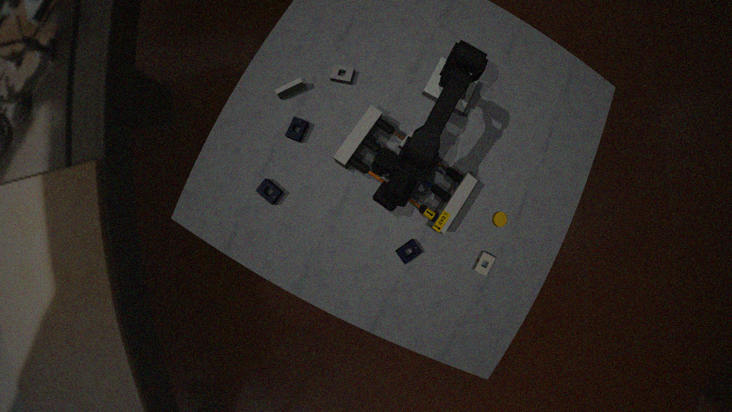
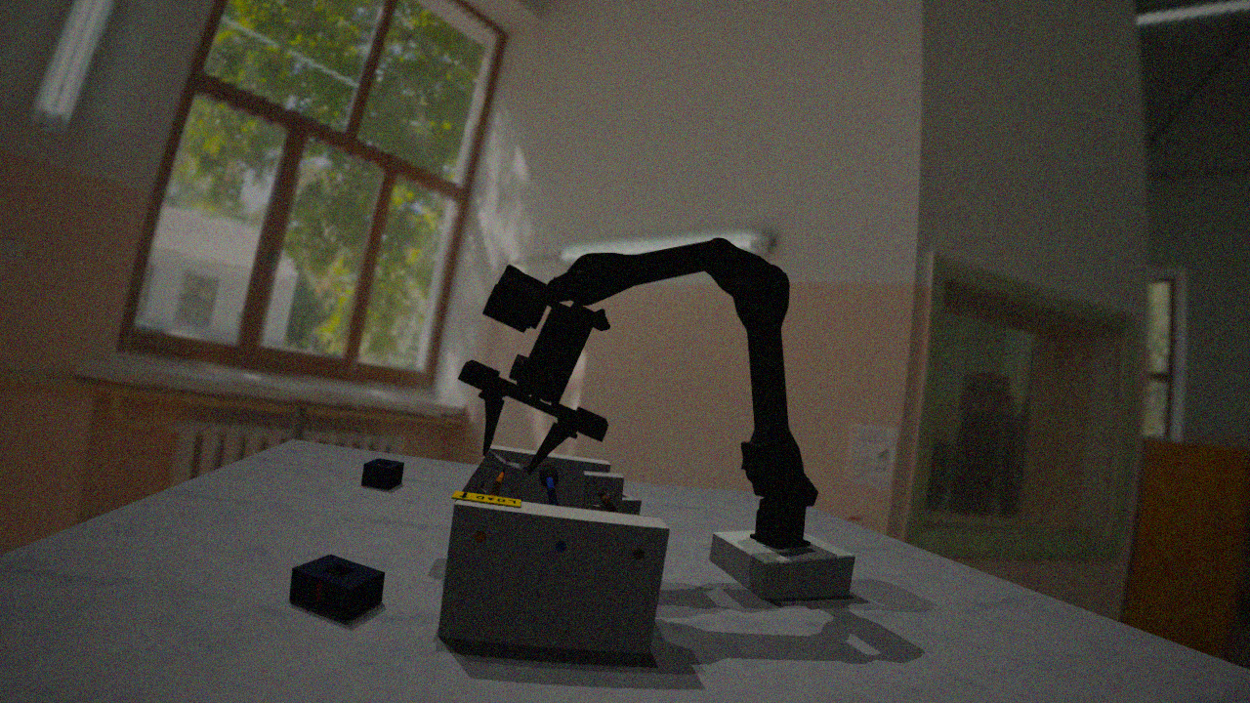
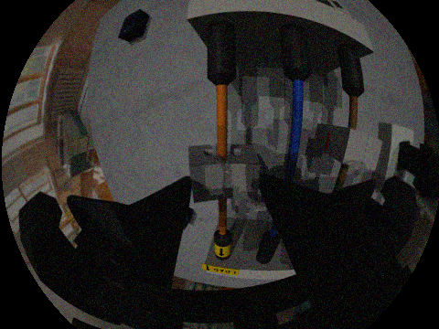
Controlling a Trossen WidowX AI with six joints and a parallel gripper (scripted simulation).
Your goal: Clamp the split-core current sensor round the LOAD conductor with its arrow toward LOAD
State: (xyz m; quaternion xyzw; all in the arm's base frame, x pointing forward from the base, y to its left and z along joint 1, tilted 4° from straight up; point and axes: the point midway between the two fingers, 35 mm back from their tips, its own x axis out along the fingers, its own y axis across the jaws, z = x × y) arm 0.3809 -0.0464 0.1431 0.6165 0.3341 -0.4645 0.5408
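Observation:
My gripper point(image 2: 508, 462) point(image 3: 225, 181) is shut on the grey split-core sensor point(image 3: 209, 174), held by its sides. The orange LOAD conductor point(image 1: 376, 175) point(image 2: 499, 477) point(image 3: 221, 114) runs in line with the sensor in the wrist view, showing above and below it and hidden in between. Whether it lies inside the core, and whether the sensor is latched, I cannot tell. The yellow LOAD label point(image 1: 442, 220) point(image 2: 486, 499) point(image 3: 220, 270) is on the near end block, beside an arrowed yellow collar point(image 1: 429, 213) point(image 3: 222, 250). The sensor's arrow cannot be made out.
The blue conductor point(image 3: 296, 114) and brown conductor point(image 3: 353, 110) run beside the orange one. End blocks point(image 1: 358, 135) point(image 1: 461, 197) stand at both ends. Dark square blocks point(image 1: 262, 187) point(image 1: 292, 134) point(image 2: 323, 592), a pale holed block point(image 1: 350, 75) and a yellow disc point(image 1: 499, 219) lie around.

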